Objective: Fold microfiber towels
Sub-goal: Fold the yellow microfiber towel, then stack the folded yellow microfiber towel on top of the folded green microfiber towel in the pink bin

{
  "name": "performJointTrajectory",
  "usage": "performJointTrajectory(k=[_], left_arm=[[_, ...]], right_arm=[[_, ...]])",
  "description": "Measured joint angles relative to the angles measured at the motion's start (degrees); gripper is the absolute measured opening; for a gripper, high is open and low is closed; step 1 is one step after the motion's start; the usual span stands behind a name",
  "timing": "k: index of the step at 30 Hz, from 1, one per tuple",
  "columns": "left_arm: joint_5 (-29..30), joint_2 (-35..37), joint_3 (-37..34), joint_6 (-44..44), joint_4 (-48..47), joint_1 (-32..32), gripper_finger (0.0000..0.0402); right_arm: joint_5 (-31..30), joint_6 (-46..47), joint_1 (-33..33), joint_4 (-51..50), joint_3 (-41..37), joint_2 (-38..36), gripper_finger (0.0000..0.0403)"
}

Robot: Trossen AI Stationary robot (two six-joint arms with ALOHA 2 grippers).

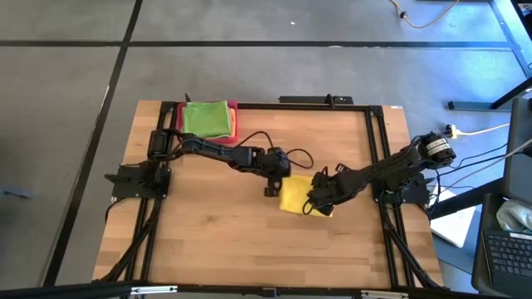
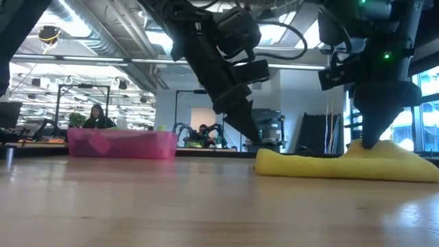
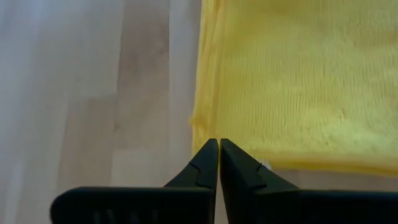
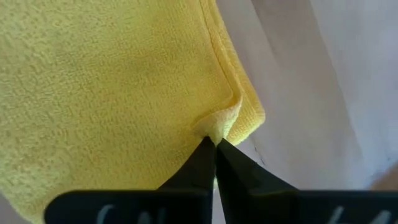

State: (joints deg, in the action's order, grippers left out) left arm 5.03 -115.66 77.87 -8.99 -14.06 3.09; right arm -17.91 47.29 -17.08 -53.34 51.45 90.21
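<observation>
Lying folded a little right of the worktop's (image 1: 208, 224) middle, the yellow towel (image 1: 296, 198) looks soft, light and limp; I judge it will sag and slide unless taken by an edge or corner, pinching all layers together. Its stacked hems show along the side nearest the left gripper (image 3: 219, 149), the best place to bite. The right gripper (image 4: 214, 144) has its jaws clenched on a small pucker of cloth at one corner, at about 2 o'clock on the towel. The left gripper's jaws are pressed together with nothing between them, tips at the towel's far left corner at about 10 o'clock. Out at 10 o'clock, near the far left corner, a folded green towel (image 1: 205, 118) rests on other cloths in the pink-red tray (image 2: 121, 145), well apart. Nothing lies between, though the two arms crowd the same towel.
</observation>
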Motion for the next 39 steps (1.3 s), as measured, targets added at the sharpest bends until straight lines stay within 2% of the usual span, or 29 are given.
performJointTrajectory(k=[8, 11, 15, 19, 24, 29, 35, 39], left_arm=[[-0.01, 1.46, 0.05, 7.83, -10.47, -0.25, 0.0003], [-0.01, 3.41, 0.07, 8.85, -13.74, -0.26, 0.0002], [0.01, 7.14, 0.09, 10.89, -15.13, -0.48, 0.0002], [0.03, 10.52, 0.08, 14.34, -17.31, -1.15, 0.0002], [1.06, 15.43, 0.09, 16.73, -21.79, -3.22, 0.0003], [3.01, 20.38, 0.04, 19.40, -25.82, -6.07, 0.0001], [6.22, 26.56, 0.07, 24.39, -29.76, -10.66, 0.0003], [7.51, 30.15, 0.09, 25.28, -32.41, -13.57, 0.0001]], right_arm=[[-1.54, 3.71, 0.07, -8.00, 3.71, -0.12, 0.0051], [-2.81, 5.13, 0.07, -7.13, 4.49, -2.42, 0.0076], [-3.83, 5.66, 0.72, -4.88, 4.54, -5.70, 0.0121], [-5.49, 9.02, 2.16, -9.03, 4.54, -6.87, 0.0177], [-1.20, 12.37, 2.33, -12.40, 4.54, -7.67, 0.0224], [6.35, 20.06, -0.34, -3.49, 4.24, -8.47, 0.0231], [8.18, 36.20, -0.72, 4.20, 0.18, -12.24, 0.0228], [12.29, 41.44, -0.80, 9.81, -6.07, -17.08, 0.0228]])
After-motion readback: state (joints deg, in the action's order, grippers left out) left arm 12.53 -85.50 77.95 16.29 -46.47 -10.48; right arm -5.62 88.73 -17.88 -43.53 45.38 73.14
